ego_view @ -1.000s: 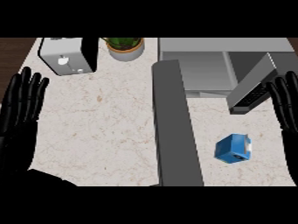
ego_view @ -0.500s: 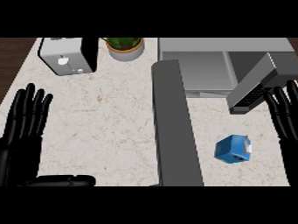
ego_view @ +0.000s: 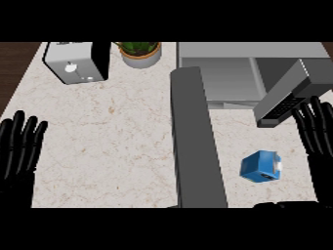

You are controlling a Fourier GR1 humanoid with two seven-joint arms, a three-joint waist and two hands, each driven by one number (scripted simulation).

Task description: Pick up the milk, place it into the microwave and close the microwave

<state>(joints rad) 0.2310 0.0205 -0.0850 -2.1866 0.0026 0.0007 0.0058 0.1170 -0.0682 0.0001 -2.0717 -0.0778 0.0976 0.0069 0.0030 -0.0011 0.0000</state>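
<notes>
Head view, showing both hands drawn lower toward the bottom edge than a second ago: left hand (ego_view: 14, 156) and right hand (ego_view: 322, 134) flat-fingered, holding nothing. Milk (ego_view: 261, 166) lying ungrasped on counter (ego_view: 104, 127), beside right hand. Microwave (ego_view: 252, 73) standing open, cavity apparently unfilled.

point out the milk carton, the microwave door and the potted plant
milk carton (ego_view: 261, 166), head view, on its blue top face
microwave door (ego_view: 196, 141), head view, on the open door's long grey panel
potted plant (ego_view: 140, 52), head view, on the pot's rim below the leaves
</notes>
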